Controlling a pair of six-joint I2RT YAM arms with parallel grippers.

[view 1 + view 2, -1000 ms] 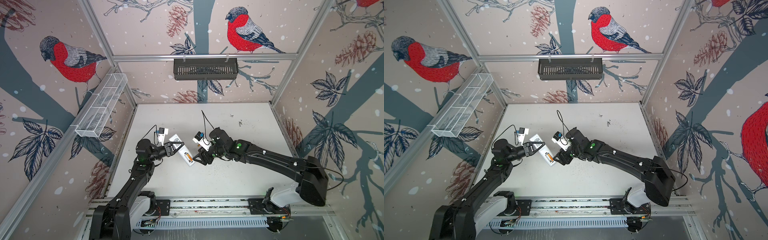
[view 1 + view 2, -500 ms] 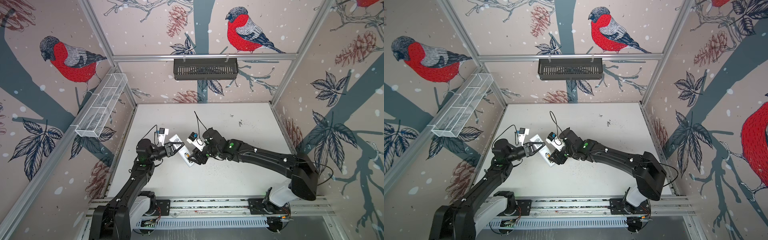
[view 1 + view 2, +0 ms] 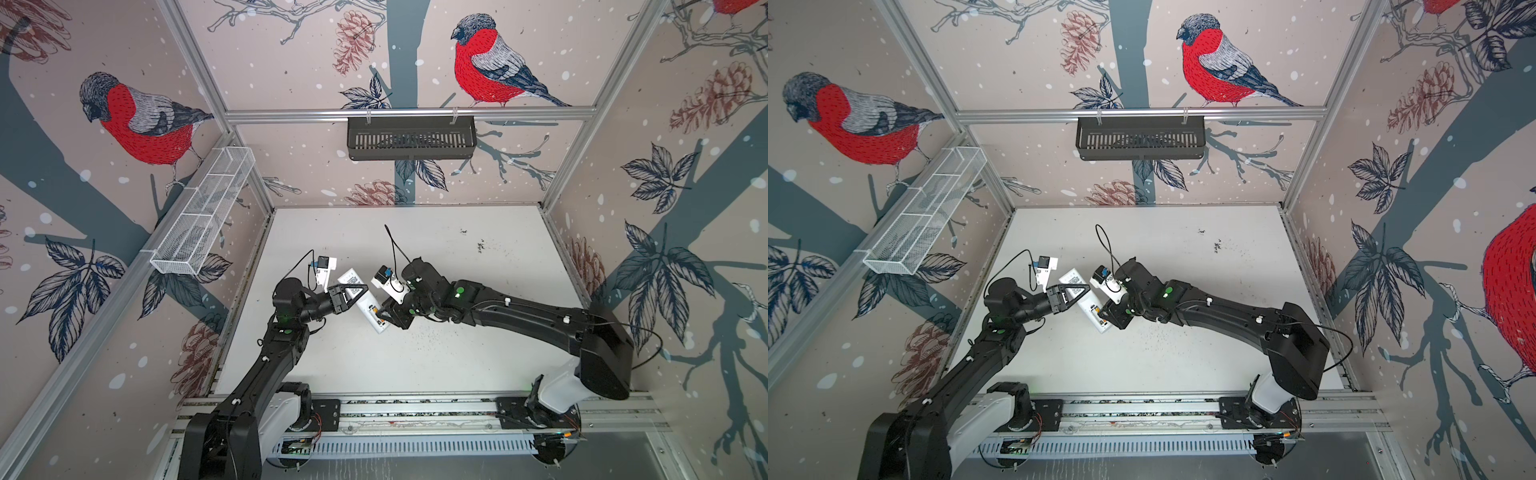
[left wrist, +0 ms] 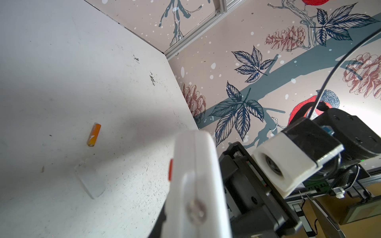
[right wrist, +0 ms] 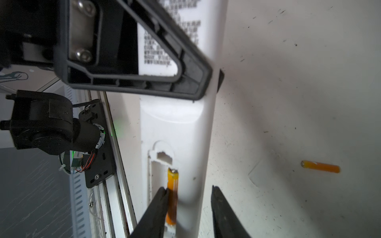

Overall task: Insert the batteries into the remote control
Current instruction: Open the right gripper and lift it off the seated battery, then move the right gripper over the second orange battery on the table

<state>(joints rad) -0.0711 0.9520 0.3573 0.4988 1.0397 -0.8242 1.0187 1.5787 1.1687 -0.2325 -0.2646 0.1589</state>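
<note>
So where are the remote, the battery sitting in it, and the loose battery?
remote control (image 5: 175, 123): right wrist view, white back.
battery in recess (image 5: 173, 185): right wrist view, orange body.
loose battery (image 4: 94, 135): left wrist view, orange middle.

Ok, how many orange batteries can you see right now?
2. The first battery lies in the recess on the back of the remote control; the second battery lies loose on the table, apart from the remote. The arms might hide others.

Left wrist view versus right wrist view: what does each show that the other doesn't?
Only left wrist: the right arm's wrist camera. Only right wrist: a battery in the remote control's open recess, and the left gripper clamped on the remote. Both: the remote and a loose battery on the table.
</note>
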